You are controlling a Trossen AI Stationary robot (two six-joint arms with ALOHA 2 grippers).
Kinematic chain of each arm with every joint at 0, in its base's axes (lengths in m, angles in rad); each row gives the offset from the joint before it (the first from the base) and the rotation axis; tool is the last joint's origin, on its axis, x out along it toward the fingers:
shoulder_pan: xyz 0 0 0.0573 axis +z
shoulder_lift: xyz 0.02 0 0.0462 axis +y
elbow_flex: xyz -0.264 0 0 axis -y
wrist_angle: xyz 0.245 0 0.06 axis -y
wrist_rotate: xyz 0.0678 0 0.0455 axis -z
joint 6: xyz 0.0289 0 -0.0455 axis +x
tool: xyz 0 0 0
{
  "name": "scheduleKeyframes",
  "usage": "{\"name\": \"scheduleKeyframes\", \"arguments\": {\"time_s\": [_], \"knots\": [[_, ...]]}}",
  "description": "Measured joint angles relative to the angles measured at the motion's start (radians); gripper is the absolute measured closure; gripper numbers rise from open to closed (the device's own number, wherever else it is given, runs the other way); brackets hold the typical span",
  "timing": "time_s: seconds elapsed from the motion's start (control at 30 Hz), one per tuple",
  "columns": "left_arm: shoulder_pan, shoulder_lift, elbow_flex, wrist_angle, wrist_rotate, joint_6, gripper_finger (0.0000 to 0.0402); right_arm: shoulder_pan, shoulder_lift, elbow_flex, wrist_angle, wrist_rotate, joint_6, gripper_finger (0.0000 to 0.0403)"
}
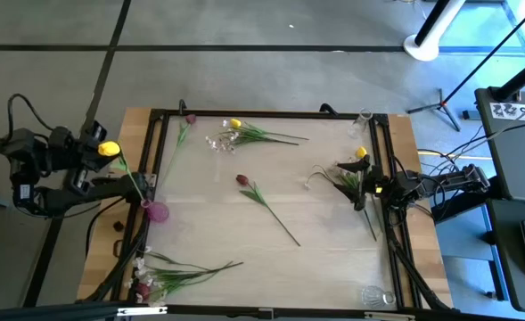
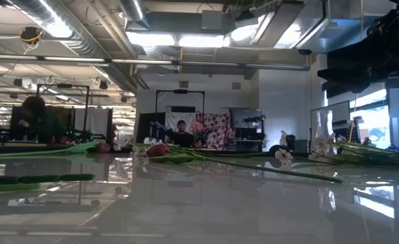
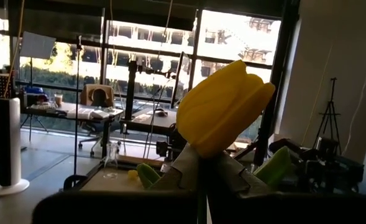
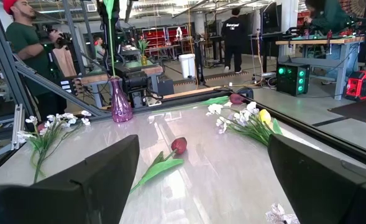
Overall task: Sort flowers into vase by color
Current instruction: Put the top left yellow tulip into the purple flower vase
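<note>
My left gripper [image 1: 102, 160] is at the table's left edge, shut on a yellow tulip [image 1: 109, 149] [image 3: 223, 115]. The tulip's green stem [image 1: 133, 183] slants down into a purple vase [image 1: 158, 211] [image 4: 120, 102], which stands upright. My right gripper [image 1: 356, 183] [image 4: 201, 180] is open at the right side, over a bunch of flowers [image 1: 347, 174], and holds nothing. A dark red tulip [image 1: 241, 180] [image 4: 179, 145] lies flat mid-table. My left gripper pinches the yellow tulip's stem just below the flower head [image 3: 202, 163] between its two fingers [image 3: 186, 169]. The head stands above the fingers. The stem leans toward the table's left edge, and its lower end [image 4: 111, 37] is in the purple vase.
A yellow tulip with white blossoms [image 1: 235, 127] and a dark red tulip [image 1: 190, 118] lie by the far edge. More flowers [image 1: 173, 272] lie at the near left corner. Clear glass vases stand at the far right [image 1: 365, 116] and the near right [image 1: 378, 296]. People work beyond the table.
</note>
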Motion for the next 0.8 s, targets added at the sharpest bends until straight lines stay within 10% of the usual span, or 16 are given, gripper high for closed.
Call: {"name": "scheduleKeyframes", "arguments": {"time_s": [0.8], "knots": [[0.000,0.000,-0.006,-0.436,-0.004,-0.140,0.0353,0.000,0.000,0.000,0.000,0.000,0.000,0.0049]]}}
